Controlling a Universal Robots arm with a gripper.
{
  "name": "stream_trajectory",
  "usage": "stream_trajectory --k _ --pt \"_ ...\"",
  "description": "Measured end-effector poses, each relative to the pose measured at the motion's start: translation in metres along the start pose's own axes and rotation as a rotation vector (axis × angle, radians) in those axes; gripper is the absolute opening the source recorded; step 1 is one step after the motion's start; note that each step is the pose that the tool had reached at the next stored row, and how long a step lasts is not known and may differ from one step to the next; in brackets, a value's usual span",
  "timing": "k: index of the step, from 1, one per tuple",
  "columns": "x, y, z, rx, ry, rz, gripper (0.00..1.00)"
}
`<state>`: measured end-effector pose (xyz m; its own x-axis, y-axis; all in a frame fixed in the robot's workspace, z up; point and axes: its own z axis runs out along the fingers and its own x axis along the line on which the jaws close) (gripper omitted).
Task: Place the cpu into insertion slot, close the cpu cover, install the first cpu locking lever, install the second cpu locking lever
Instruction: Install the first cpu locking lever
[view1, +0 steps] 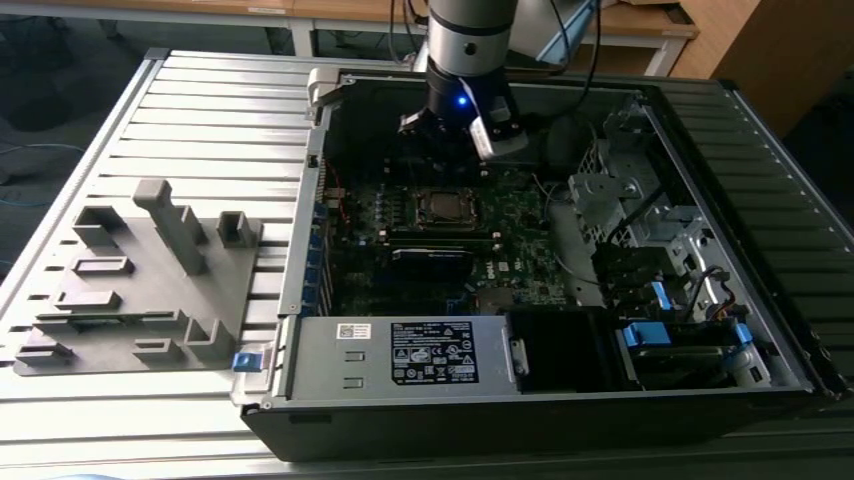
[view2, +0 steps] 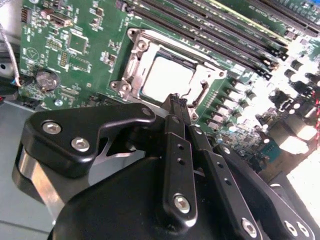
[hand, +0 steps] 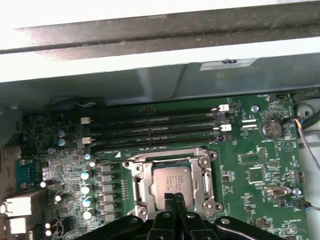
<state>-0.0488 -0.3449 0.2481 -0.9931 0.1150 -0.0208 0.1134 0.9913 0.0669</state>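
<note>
Green motherboard (hand: 260, 165) lay beneath the gripper (hand: 174, 198) — pinched narrow, empty, its tips at the cpu cover (hand: 143, 183) over the seated cpu (hand: 171, 180), probably for pushing.

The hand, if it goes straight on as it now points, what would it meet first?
Probably the chip, close to the metal cover framing it; how far the hand hangs above is unclear.

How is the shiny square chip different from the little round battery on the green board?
The cpu is square; the battery is round. The cpu is bigger than the battery. The silver cpu cover frames the cpu; the battery has none. Both are flat and silvery on the green board.
</note>
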Motion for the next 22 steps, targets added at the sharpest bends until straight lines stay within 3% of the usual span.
stream_trajectory --k 8,11,16,22 --pt "0.0271 -0.0032 0.0001 -0.0002 -0.0006 0.0 0.11" --pt "0.0344 -0.004 0.0001 -0.0004 -0.0009 0.0 0.11" --pt "0.0351 -0.0041 -0.0014 -0.0001 -0.0006 0.0 0.11" --pt "0.0349 -0.0033 -0.0123 -0.0004 -0.0007 0.0 0.11"
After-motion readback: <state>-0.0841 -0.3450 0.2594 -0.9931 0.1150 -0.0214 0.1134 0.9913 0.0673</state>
